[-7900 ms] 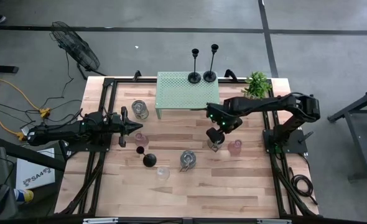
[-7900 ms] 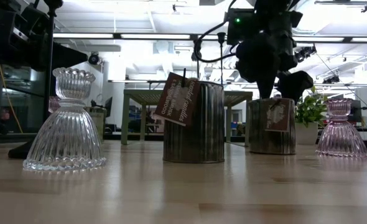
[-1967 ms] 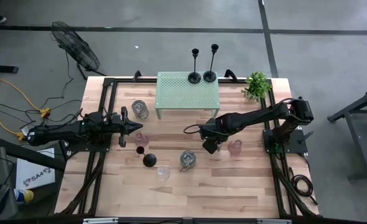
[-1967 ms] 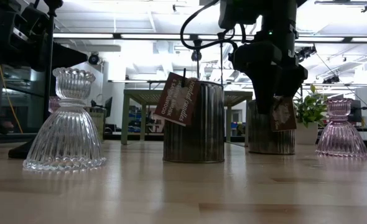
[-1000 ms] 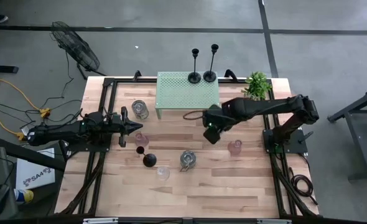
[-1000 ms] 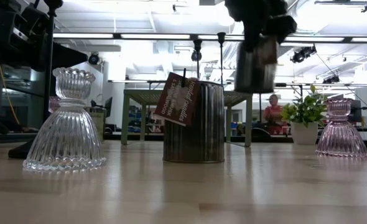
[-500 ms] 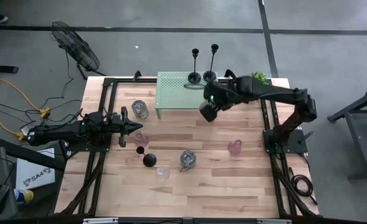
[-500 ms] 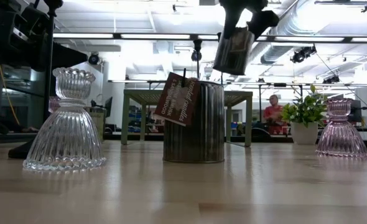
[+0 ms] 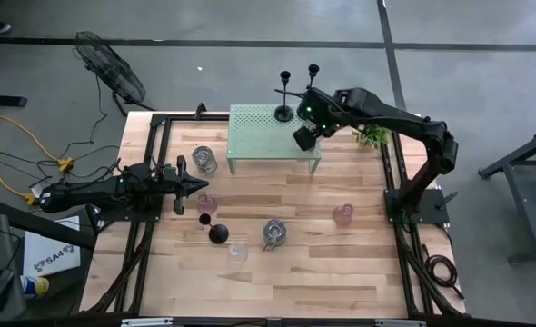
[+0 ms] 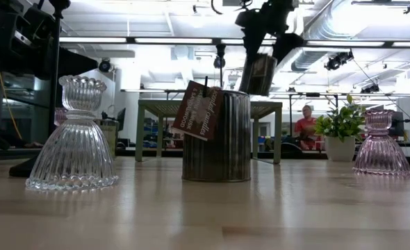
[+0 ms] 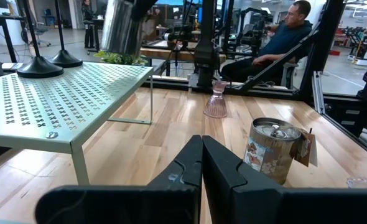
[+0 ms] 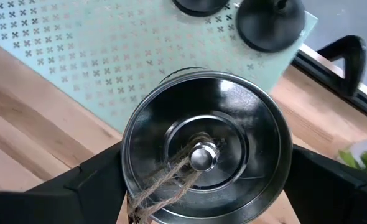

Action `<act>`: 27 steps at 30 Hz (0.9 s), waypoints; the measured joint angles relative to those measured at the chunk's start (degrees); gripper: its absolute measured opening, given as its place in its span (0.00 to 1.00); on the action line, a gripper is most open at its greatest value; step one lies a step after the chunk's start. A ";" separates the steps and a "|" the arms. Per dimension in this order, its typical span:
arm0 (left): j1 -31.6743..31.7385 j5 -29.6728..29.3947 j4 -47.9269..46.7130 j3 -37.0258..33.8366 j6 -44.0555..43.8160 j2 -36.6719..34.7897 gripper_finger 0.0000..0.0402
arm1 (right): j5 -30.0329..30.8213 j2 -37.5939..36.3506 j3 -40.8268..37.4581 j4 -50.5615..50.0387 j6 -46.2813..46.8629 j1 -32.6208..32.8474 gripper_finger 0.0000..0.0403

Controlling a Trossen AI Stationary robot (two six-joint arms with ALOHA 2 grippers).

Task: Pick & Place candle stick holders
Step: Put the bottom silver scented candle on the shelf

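Note:
My right gripper (image 9: 307, 133) is shut on a squat silvery jar (image 12: 205, 155), held in the air over the right end of the pale green shelf (image 9: 268, 132). The jar also shows in the low view (image 10: 259, 74). Two black candlesticks (image 9: 284, 111) stand by their round bases at the shelf's far right. A third black candlestick (image 9: 217, 232) stands on the table. My left gripper (image 9: 203, 184) is shut and empty, level above the table's left side, near a pink cup (image 9: 206, 203). My right gripper pinches the jar's round side wall (image 12: 130, 171) between its two fingers (image 12: 87, 180), one on each side. The fingers come from above, pointing down. The jar is lifted clear above the shelf, lid (image 12: 202, 152) up and a little tilted, with twine on its knob.
On the table stand a second silvery tagged jar (image 9: 273, 233), a clear glass cup (image 9: 238, 252), a pink glass cup (image 9: 342, 215) and a glass jar (image 9: 204, 160) left of the shelf. A small green plant (image 9: 375, 134) stands at the far right. People sit beyond the table.
My right gripper has carried the silvery jar from above the table's middle toward the far edge, and it now hangs over the shelf's right end. The jar stays clear of the table.

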 joint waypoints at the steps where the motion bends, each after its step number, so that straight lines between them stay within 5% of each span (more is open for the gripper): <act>1: -0.01 0.00 0.00 0.00 -0.01 -0.01 0.00 | -0.48 0.56 0.42 0.00 -0.37 -0.49 0.86; 14: -0.01 0.00 0.00 0.00 0.01 -0.01 0.00 | -1.24 8.73 11.97 -4.86 -1.63 -4.60 0.86; 27: -0.01 0.00 0.01 0.00 -0.01 -0.01 0.00 | -2.51 9.92 12.33 -8.63 -0.95 -7.61 0.86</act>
